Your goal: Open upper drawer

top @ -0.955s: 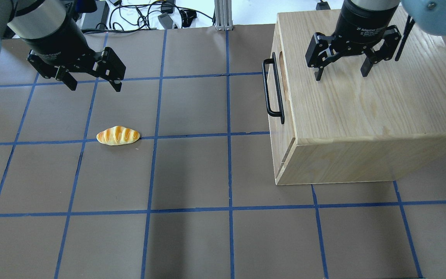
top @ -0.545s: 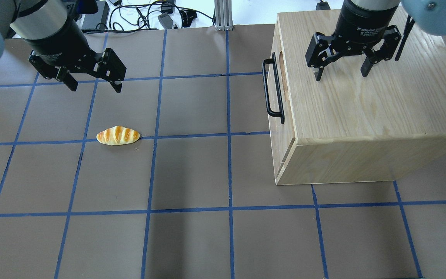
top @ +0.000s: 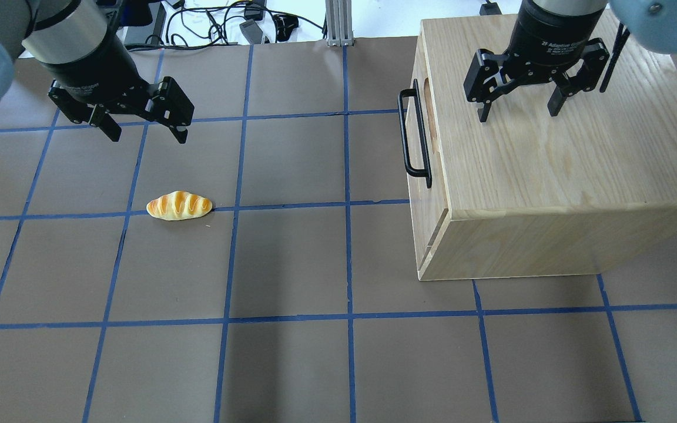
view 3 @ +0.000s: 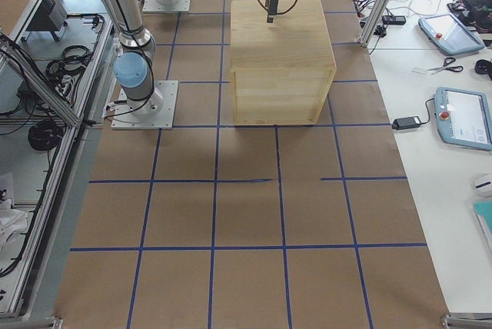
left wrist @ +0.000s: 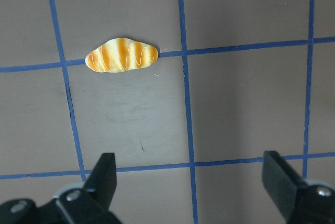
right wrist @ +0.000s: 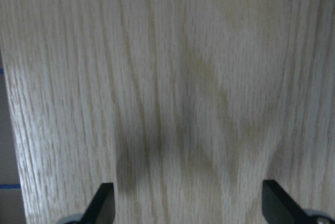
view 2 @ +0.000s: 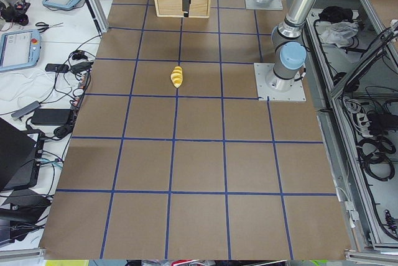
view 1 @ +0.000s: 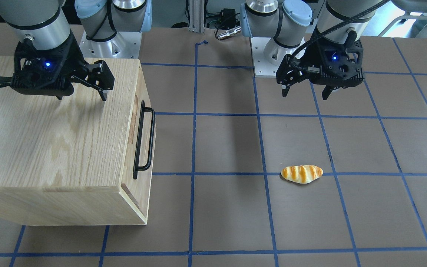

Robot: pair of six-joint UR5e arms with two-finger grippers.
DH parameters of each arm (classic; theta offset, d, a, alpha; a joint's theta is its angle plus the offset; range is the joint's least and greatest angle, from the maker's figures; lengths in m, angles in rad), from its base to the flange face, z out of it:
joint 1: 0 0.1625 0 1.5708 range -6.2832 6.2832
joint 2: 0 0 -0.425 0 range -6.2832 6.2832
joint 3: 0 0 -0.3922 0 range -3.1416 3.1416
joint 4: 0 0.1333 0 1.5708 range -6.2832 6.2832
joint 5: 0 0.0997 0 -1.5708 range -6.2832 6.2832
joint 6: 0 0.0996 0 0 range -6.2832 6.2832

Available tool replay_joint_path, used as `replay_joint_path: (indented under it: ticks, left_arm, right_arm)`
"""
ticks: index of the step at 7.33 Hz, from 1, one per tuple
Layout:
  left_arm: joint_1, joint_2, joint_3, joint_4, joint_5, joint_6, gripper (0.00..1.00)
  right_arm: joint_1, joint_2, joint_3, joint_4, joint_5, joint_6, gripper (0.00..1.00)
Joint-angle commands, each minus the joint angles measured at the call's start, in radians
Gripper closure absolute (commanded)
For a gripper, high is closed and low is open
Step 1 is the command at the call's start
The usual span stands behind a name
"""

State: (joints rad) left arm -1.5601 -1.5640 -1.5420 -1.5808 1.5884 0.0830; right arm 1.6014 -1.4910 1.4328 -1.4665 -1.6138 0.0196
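The upper drawer (top: 435, 200) is shut, its front flush with the oak cabinet (top: 550, 164). Its black bar handle (top: 415, 132) faces the table's middle and also shows in the front view (view 1: 143, 141). My right gripper (top: 518, 114) is open and empty, hovering over the cabinet top, right of the handle; its wrist view shows mostly wood grain (right wrist: 172, 77). My left gripper (top: 147, 137) is open and empty above the mat, far left of the handle. It also shows in the front view (view 1: 304, 95).
A toy bread roll (top: 179, 205) lies on the brown mat below the left gripper and shows in the left wrist view (left wrist: 122, 55). Cables and power bricks (top: 244, 23) lie past the mat's far edge. The cabinet stands on the mat's right part.
My left gripper has come down very slightly. The right gripper, the drawer and the roll have not moved.
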Motion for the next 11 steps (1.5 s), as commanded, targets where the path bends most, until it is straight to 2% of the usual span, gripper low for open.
replay_joint_path:
  ticks: [1, 2, 3, 4, 7, 9, 10, 11]
  left_arm:
    - [-0.002, -0.011, 0.000, 0.004, -0.007, -0.006, 0.00]
    - [-0.005, -0.030, 0.005, 0.007, -0.063, -0.066, 0.00]
    - [-0.008, -0.066, 0.002, 0.075, -0.191, -0.156, 0.00]
    - [-0.030, -0.103, -0.001, 0.129, -0.267, -0.202, 0.00]
    - [-0.161, -0.185, -0.007, 0.308, -0.486, -0.391, 0.00]
    - [-0.225, -0.246, -0.007, 0.442, -0.554, -0.514, 0.00]
    - [-0.254, -0.276, -0.007, 0.512, -0.558, -0.543, 0.00]
    - [-0.277, -0.295, -0.009, 0.527, -0.558, -0.580, 0.00]
  right_arm:
    - [-0.001, 0.000, 0.001, 0.000, 0.000, 0.000, 0.00]
    - [0.000, 0.000, 0.000, 0.000, 0.000, -0.001, 0.00]
    - [0.000, 0.000, 0.000, 0.000, 0.000, -0.001, 0.00]
    - [0.000, 0.000, 0.000, 0.000, 0.000, -0.001, 0.00]
    - [0.000, 0.000, 0.001, 0.000, 0.000, -0.001, 0.00]
    - [0.000, 0.000, 0.000, 0.000, 0.000, -0.001, 0.00]
    - [0.000, 0.000, 0.000, 0.000, 0.000, 0.000, 0.00]
    - [0.000, 0.000, 0.000, 0.000, 0.000, 0.000, 0.00]
